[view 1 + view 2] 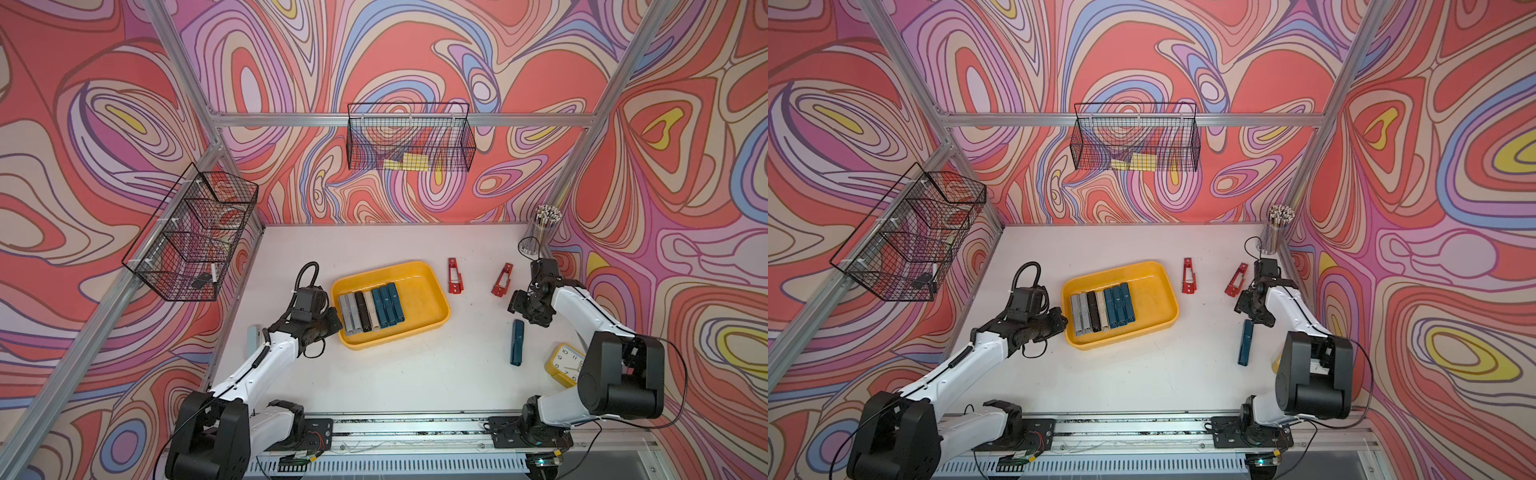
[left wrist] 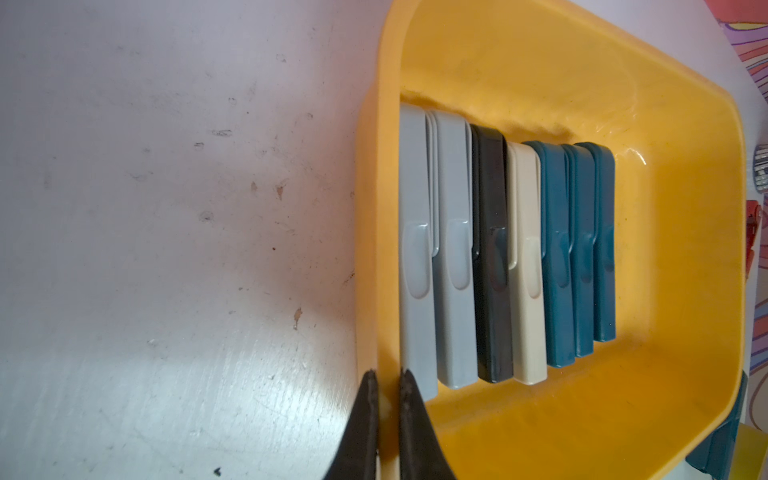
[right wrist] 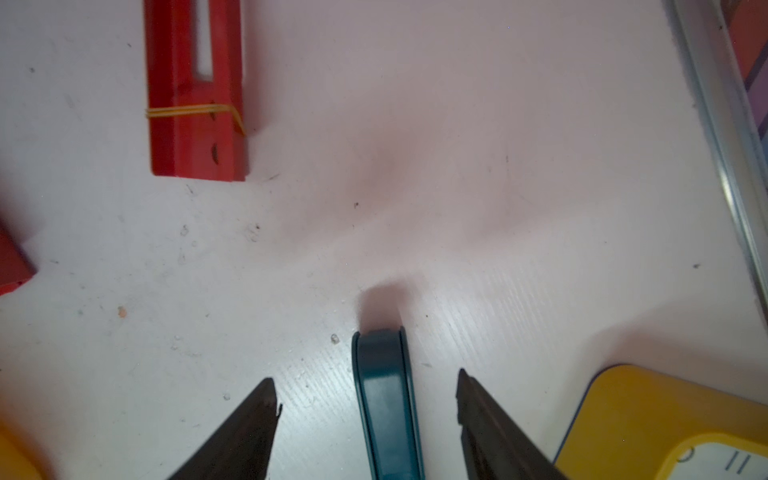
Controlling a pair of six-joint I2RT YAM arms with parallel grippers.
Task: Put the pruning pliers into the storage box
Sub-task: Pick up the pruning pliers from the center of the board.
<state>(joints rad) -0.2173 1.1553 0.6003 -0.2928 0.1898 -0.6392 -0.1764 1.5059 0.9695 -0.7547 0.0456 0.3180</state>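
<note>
The yellow storage box lies left of the table's middle. Several pruning pliers, grey, black, beige and teal, lie side by side in it. My left gripper is shut on the box's near-left rim. One teal pliers lies flat on the table at the right. My right gripper hangs open over its far end, with one finger on each side and neither touching. Two red pliers lie beyond it; one of them has a rubber band round it.
A small yellow clock stands close to the right of the teal pliers. A cup of white-tipped sticks stands in the back right corner. Black wire baskets hang on the back wall and on the left wall.
</note>
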